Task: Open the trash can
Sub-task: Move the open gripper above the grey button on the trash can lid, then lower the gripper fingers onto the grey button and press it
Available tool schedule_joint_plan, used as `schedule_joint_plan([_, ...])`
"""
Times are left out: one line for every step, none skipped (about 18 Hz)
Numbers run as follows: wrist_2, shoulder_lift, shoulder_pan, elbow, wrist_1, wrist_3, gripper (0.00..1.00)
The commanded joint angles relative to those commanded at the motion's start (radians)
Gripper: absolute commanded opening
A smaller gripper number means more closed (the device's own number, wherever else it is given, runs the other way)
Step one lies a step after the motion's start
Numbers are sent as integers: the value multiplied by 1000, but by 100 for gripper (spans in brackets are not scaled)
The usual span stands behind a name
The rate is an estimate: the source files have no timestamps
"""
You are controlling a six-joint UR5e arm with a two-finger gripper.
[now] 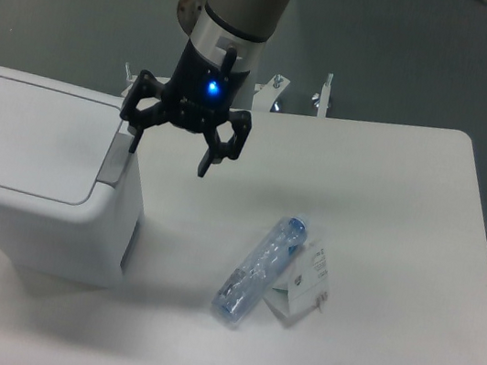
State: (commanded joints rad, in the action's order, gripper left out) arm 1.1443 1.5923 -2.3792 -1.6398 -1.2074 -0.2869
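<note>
Tool (171, 151): fingers spread, holding nothing, above the trash can (36, 177) tab edge.
Lid: closed.

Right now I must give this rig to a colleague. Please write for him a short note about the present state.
Gripper: open, empty, hanging beside the right edge of the trash can, one finger near the grey push-tab. Whether it touches the tab cannot be told from this view.
Trash can: on the left part of the table, lid flat and closed.
Also on the table: a clear plastic bottle lying on its side, with a small white card beside it, both apart from the can.
Done: nothing shows as done; the lid is not yet open.
Left: probably press the tab, so that the lid opens.
</note>
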Motion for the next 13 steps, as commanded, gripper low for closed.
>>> schedule_joint_plan([-2, 0, 0, -2, 18, 5, 100])
schedule_joint_plan([-3, 3, 0, -2, 34, 2, 100])
schedule_joint_plan([-5, 6, 3, -2, 41, -6, 100])
schedule_joint_plan([-5, 17, 12, -2, 52, -6, 100])
schedule_joint_plan([-5, 23, 20, -2, 63, -5, 100])
schedule_joint_plan([-3, 29, 21, -2, 71, -5, 100])
schedule_joint_plan([-3, 35, 23, -3, 75, -6, 100])
schedule_joint_plan([-5, 44, 26, 0, 80, -9, 100])
schedule_joint_plan([-3, 52, 35, 6, 86, -3, 100])
schedule_joint_plan([-5, 54, 43, 9, 92, 5, 100])
schedule_joint_plan([-5, 54, 44, 9, 92, 6, 100])
schedule_joint_plan([-5, 52, 44, 9, 92, 8, 100])
schedule_joint_plan([-5, 52, 44, 9, 92, 8, 100])
